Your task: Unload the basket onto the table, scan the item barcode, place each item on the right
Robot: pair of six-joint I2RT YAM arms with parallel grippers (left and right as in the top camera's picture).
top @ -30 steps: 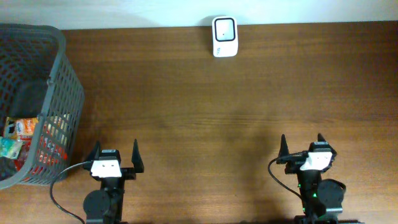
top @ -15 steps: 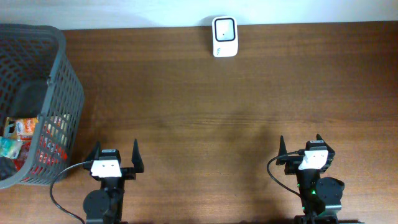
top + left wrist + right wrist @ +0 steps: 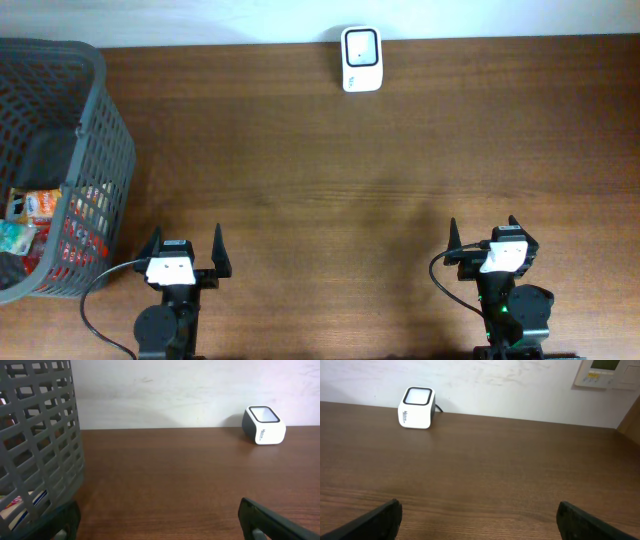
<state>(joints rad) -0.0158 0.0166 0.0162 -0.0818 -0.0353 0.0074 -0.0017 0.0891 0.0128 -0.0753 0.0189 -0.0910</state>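
The left gripper has its two fingers spread wide with nothing between them. It is held well above the near edge of the table and points toward the far wall. The right gripper is also wide open and empty, at the near edge on the right side.

Just to the left of the left gripper stands a grey mesh basket. Its near right corner is close beside that gripper's left finger, and in the left wrist view its wall fills the left of the picture. A dark cable loops from the left arm's base toward the foot of the basket.

Colourful packets lie in the bottom of the basket, to the left of the left gripper and behind the mesh wall. No barcode can be made out on them.

The white scanner sits at the far edge of the table near the middle, hard by the wall, with its pale, dark-framed window facing up. It is well apart from both grippers, ahead and to the right of the left one and ahead and to the left of the right one.

Open brown wood runs from both grippers to the scanner. The far edge of the table meets a white wall, where a small panel hangs high on the right.
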